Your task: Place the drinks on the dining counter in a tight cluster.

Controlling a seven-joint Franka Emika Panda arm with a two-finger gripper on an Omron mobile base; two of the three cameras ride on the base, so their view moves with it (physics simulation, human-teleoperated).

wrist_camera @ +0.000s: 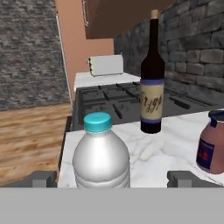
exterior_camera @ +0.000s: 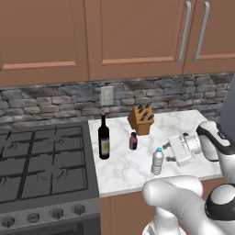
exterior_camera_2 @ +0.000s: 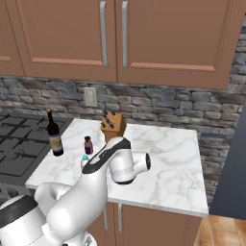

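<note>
The water bottle point(wrist_camera: 101, 151) is framed between the spread fingertips point(wrist_camera: 41, 178) of the gripper point(wrist_camera: 113, 179), untouched, near the front edge of the small marble counter point(exterior_camera: 183, 120). The purple-brown bottle point(wrist_camera: 211, 141) is seen beyond, then the wine bottle point(wrist_camera: 152, 76) beside the stove point(exterior_camera: 41, 160).

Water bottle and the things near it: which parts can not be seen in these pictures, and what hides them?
- Water bottle: its lower part is cut off at the bottom of the hand view; in the right base view the arm hides nearly all of it.
- Small purple bottle: cut off by the right edge of the hand view.
- Gripper: just the two fingertips show, either side of the water bottle; neither touches it.
- Wine bottle: label print too small to read.
</note>
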